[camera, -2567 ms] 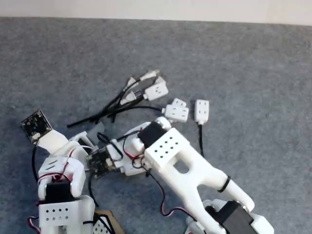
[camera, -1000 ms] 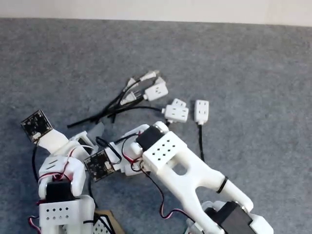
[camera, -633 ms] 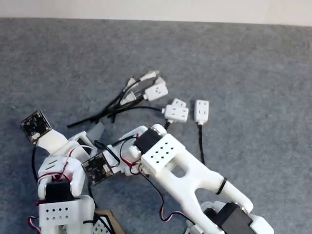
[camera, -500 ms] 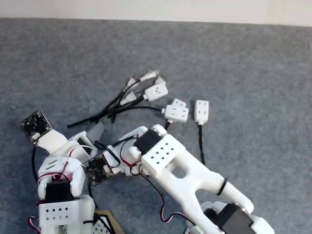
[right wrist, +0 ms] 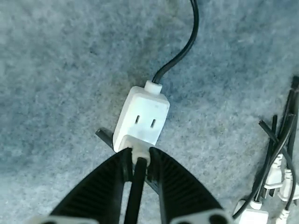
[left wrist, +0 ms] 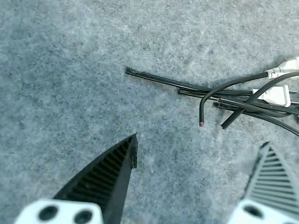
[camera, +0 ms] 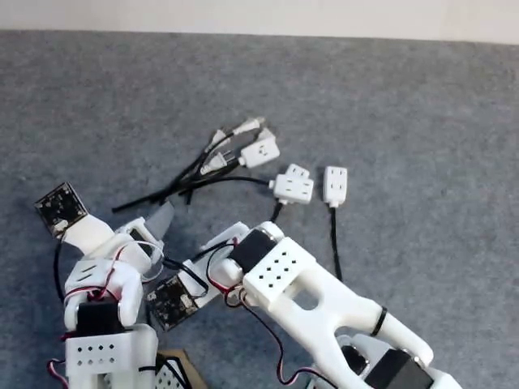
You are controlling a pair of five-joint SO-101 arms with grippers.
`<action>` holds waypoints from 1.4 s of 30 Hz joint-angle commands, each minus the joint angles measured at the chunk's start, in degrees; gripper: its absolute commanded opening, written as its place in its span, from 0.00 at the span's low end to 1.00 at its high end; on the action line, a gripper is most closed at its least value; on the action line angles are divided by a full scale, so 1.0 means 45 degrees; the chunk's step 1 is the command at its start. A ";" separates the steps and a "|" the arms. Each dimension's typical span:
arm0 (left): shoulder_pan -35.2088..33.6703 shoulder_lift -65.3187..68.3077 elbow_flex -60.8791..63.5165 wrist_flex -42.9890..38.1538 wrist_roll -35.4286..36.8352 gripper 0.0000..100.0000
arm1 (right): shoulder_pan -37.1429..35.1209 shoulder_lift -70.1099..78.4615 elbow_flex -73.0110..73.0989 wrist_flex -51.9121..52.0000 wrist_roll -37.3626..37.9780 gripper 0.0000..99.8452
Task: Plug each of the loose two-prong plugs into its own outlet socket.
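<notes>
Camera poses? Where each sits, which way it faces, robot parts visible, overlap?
High view: fixed above the table, looking down on plug tangle and outlets; left arm, right arm show.
Left wrist view: on left arm, looking down past open left gripper at cord ends.
Right wrist view: on right arm, looking down past right gripper, shut on a cord, at a white outlet.
Shared: all three show the plug tangle.

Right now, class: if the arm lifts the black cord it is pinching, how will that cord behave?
The black cord pinched in the right hand is probably floppy: similar cords lie in loose bends. It looks thin, so likely light. The white socket block at its end may drag along.
</notes>
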 commanded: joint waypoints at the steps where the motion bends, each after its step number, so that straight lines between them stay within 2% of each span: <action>1: 0.0107 -0.0029 -0.0049 -0.0215 0.0059 0.39 | 0.0479 0.0225 0.0557 -0.0029 0.0313 0.01; 13: 0.0107 -0.0029 0.0088 -0.0567 0.0059 0.39 | 0.1260 0.1006 0.0400 -0.0107 0.0176 0.01; 24: 0.0107 -0.0029 0.0088 -0.0567 0.0059 0.39 | 0.0459 0.0713 -0.0088 -0.0147 -0.1700 0.01; 30: 0.0107 -0.0029 0.0088 -0.0567 0.0059 0.39 | 0.0400 0.1670 -0.0068 -0.1475 -0.3399 0.01; 42: 0.0107 -0.0029 0.0205 -0.0645 0.0059 0.39 | 0.0654 0.2882 -0.0127 -0.2178 -0.4513 0.01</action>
